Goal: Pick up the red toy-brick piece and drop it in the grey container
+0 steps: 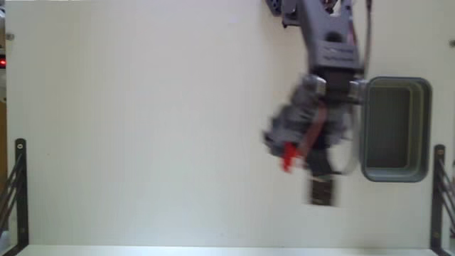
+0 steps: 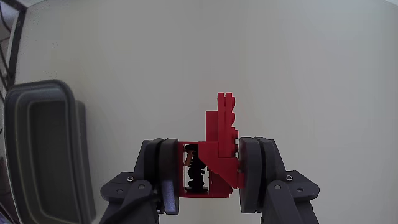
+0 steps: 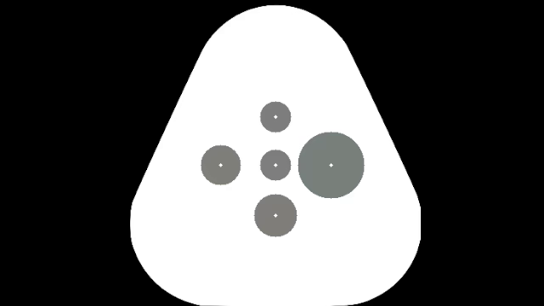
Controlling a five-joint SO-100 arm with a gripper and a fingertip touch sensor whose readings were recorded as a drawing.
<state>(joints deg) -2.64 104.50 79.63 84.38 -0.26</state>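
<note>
Wrist view, nearest first: the gripper (image 2: 209,171) is pinching the red toy-brick piece (image 2: 217,155) between its two dark pads (image 2: 252,171). The piece is sitting squeezed across the gap, with a stepped, studded part sticking up above the fingers and a small dark coiled part showing in its lower left. Only this view is resolving that detail. Beyond the fingers the pale table (image 2: 298,68) is filling the background; the grey container (image 2: 46,155) is lying at the left edge, apart from the gripper.

Fixed view from above: the arm (image 1: 330,43) is reaching down from the top edge, motion-blurred. The red toy-brick piece (image 1: 288,156) is showing only as a red smear at the gripper (image 1: 295,153), over the table (image 1: 142,128). The grey container (image 1: 396,128) is sitting just right of the arm, its whole rim visible here. Black metal frames (image 1: 20,192) are standing at the lower corners.
</note>
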